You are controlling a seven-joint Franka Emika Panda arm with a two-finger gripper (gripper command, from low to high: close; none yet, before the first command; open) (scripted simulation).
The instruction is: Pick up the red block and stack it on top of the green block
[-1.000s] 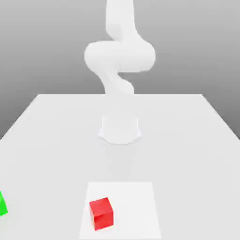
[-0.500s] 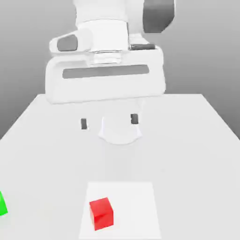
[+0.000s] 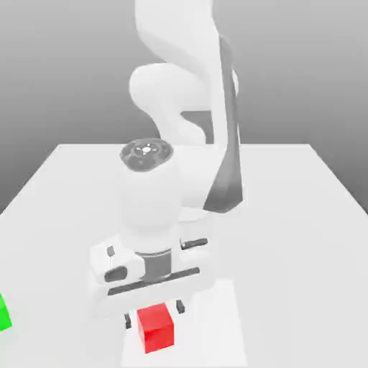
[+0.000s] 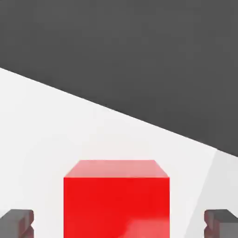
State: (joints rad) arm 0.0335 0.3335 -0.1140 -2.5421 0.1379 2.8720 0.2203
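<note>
Since half a second ago your arm has dropped low, so the gripper (image 3: pixel 153 314) now hangs just behind the red block (image 3: pixel 156 328), its dark fingertips (image 4: pixel 17 222) spread wide to either side of the cube without touching it. You have one red block, a matte, sharp-edged cube, resting on a paler square patch of the smooth white table (image 3: pixel 302 215). One green block (image 3: pixel 3 314) sits well apart at the exterior view's left edge.
</note>
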